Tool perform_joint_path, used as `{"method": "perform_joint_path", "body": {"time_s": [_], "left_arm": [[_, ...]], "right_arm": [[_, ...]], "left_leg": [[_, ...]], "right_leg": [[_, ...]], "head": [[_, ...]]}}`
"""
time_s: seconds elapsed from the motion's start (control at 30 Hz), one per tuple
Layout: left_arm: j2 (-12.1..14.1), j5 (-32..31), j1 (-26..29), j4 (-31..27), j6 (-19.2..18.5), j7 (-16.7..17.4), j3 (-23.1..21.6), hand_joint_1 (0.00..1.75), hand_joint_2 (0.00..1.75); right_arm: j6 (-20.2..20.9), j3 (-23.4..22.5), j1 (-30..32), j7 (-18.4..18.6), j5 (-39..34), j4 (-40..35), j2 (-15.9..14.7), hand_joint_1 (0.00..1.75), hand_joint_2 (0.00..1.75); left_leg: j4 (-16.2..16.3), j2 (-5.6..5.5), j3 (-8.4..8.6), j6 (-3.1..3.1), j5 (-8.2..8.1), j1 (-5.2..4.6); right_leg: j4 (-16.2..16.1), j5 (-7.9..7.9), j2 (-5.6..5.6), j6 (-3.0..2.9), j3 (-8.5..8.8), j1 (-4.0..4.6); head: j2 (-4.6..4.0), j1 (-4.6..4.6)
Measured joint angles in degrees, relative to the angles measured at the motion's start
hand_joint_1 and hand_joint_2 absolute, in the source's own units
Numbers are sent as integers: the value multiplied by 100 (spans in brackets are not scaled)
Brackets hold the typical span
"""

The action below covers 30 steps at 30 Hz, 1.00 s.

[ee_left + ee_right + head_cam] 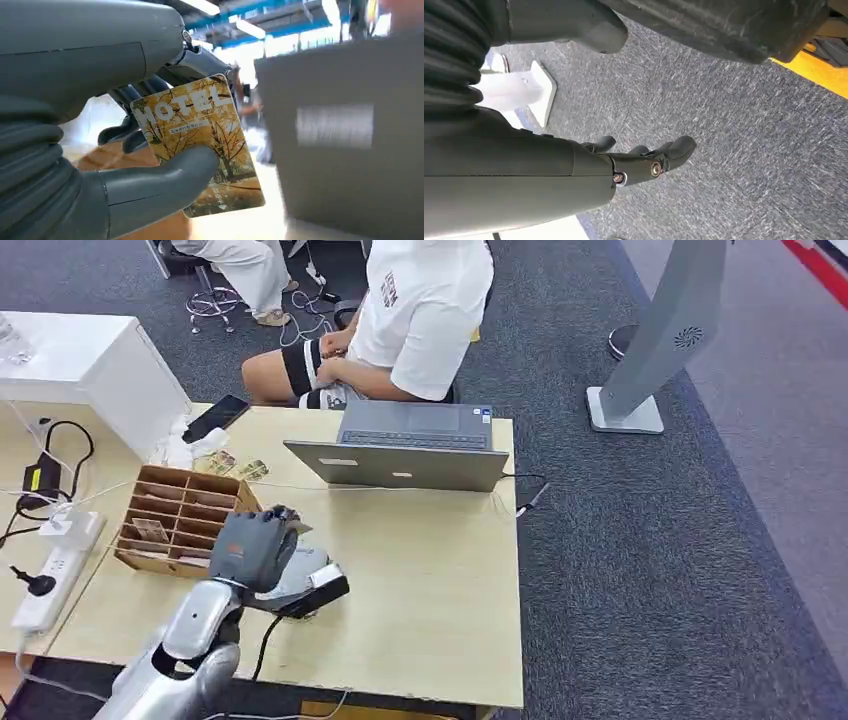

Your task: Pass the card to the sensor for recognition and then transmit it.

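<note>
My left hand (255, 545) hovers low over the table, right above a grey card sensor (322, 583). In the left wrist view the thumb (155, 182) and dark fingers pinch a yellow card (205, 125) printed "HOTEL" with autumn trees. The card's free end points toward the laptop's blurred grey back (345, 140). My right hand (639, 162) hangs beside my body over grey carpet, fingers loosely apart, holding nothing.
A cardboard divider box (178, 520) with cards stands just left of my hand. A grey laptop (410, 448) sits at the table's back edge, with a seated person (400, 320) behind it. Power strip (55, 570), cables and a white box (90, 365) lie left.
</note>
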Motion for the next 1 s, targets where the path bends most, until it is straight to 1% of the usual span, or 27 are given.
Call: {"method": "perform_joint_path", "body": {"time_s": [0.07, 0.17, 0.23, 0.3, 0.37, 0.47, 0.53, 0.63, 0.77, 1.0], "left_arm": [[39, 126, -305, -222, -56, -39, 74, 175, 175], [98, 332, -856, -334, -374, -76, 131, 175, 175], [122, 365, -1143, -336, -453, -76, 162, 175, 175], [136, 371, -1305, -338, -477, -74, 164, 175, 175], [144, 319, -1513, -310, -488, 20, 164, 175, 175], [135, 347, -1994, -30, -549, 85, 164, 175, 175], [125, 395, -2202, 152, -520, 85, 164, 175, 175], [65, 393, -2416, 530, -339, 85, 164, 175, 175], [-17, 384, -2588, 904, -87, 77, 166, 175, 175], [-129, 444, -2794, 1330, 127, 22, 214, 175, 175]], "right_arm": [[0, -2, 8, 0, 2, -7, 0, 0, 175], [17, -2, 20, -4, 20, -20, 0, 0, 175], [17, -2, 22, -7, 48, -24, 0, 0, 175], [17, -2, 24, -13, 63, -28, 2, 0, 175], [7, -2, 24, -20, 118, -28, 2, 0, 175], [7, -2, 16, -22, 127, -28, 4, 0, 175], [9, -2, 17, -35, 166, -28, 7, 0, 175], [15, -2, 17, -37, 205, -28, 7, 0, 175], [13, -2, 16, -37, 212, -28, 7, 0, 175], [0, 0, 15, -37, 227, -28, 7, 0, 175]], "left_leg": [[0, 1, 1, -1, 2, 0], [0, -3, 0, -1, 6, 0], [0, 0, 1, -4, 8, 0], [0, 1, 1, -4, 8, 0], [3, -3, -5, -4, 8, 0], [3, -7, -8, -2, 10, 0], [3, 0, -6, -2, 10, -1], [3, -3, -6, -2, 10, -1], [3, -3, -7, -2, 10, 0], [3, -2, -8, -2, 10, 0]], "right_leg": [[1, 3, 0, -2, 0, 0], [2, 7, -1, 2, 1, 0], [3, 8, 2, 1, 1, -1], [3, 8, 3, 1, -1, 0], [2, 8, 1, 1, -8, 0], [2, 8, -1, 2, -6, -1], [2, 9, 3, 2, -7, -1], [2, 9, 2, 2, -7, -1], [2, 9, 2, 2, -8, -1], [2, 9, 2, 2, -8, -1]], "head": [[0, -2], [0, -2], [0, -4], [-2, -2], [0, -2], [-2, 2], [0, 0], [-2, -2], [-2, -2], [0, 0]]}}
